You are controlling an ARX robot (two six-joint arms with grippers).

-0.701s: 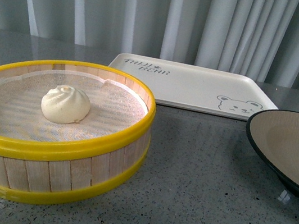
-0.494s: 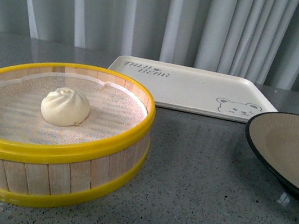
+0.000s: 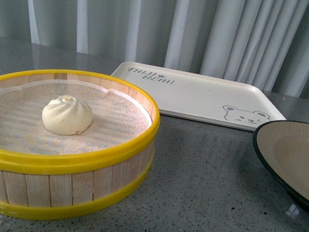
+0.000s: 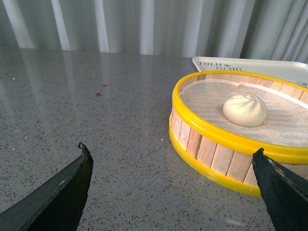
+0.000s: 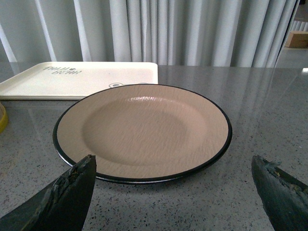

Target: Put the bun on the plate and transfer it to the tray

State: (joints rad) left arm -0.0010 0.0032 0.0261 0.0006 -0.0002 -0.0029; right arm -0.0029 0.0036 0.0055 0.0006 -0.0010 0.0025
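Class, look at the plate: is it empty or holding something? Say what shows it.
Empty. The plate shows a bare beige inside in the right wrist view; the bun sits in the steamer basket.

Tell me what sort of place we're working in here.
Likely a staged food-serving tabletop, not a working kitchen: a speckled grey counter backed by a pale pleated curtain, holding a steamer basket with one bun, a plate and a tray.

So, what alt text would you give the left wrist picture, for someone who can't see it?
A small cream-white bun sits inside a round, yellow-rimmed wooden steamer basket on a speckled grey table. The left arm's two dark fingers stand wide apart near the camera, holding nothing; a cream tray shows partly beyond the basket.
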